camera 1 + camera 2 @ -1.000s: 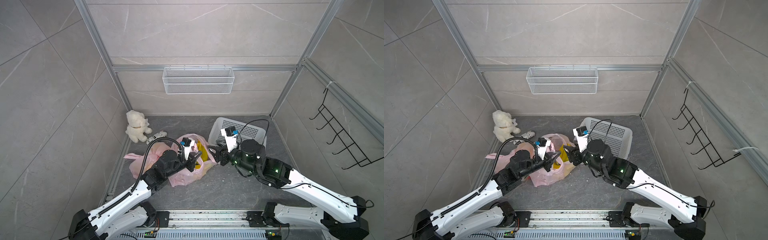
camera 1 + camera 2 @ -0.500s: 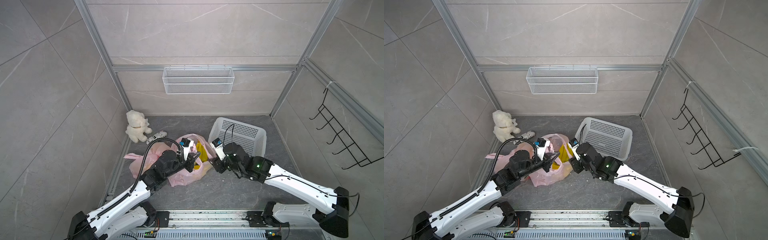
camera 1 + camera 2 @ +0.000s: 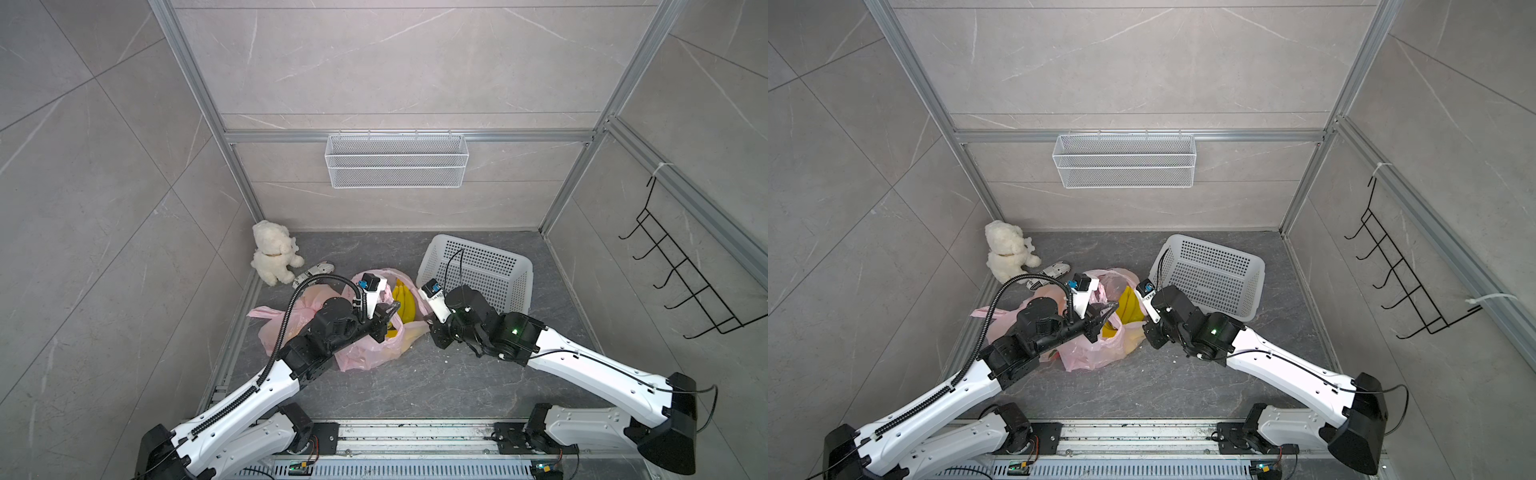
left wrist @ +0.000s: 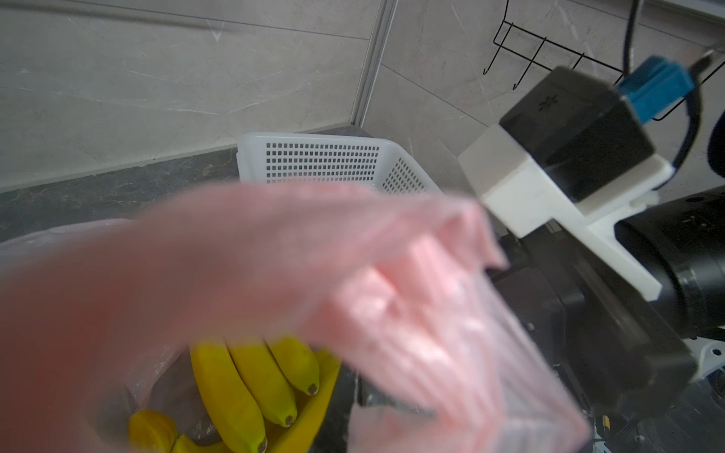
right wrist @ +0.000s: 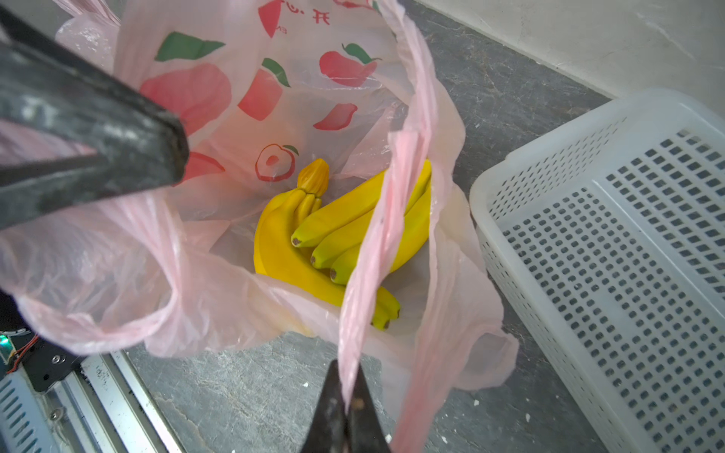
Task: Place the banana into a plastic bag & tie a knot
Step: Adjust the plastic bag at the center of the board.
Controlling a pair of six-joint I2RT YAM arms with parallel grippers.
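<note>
White basket [image 3: 486,266]: far right of floor. Pink plastic bag [image 5: 243,98], red fruit print, lies just left of it, mouth open. Banana [image 5: 282,255]: yellow bunch, dark tips, inside bag. Left gripper [image 5: 176,153] clamped on bag rim; right gripper [image 5: 347,408] clamped on bag handle.

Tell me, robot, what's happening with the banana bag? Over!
Left gripper shut on pink bag. Right gripper shut on its handle. Bananas inside, mouth open, no knot yet. White basket beside, not blocking.

plush bear [image 3: 272,257]: back-left corner; white basket [image 3: 478,266]: floor; wire shelf [image 3: 397,166]: back wall; hook rack [image 3: 685,270]: wall
</note>
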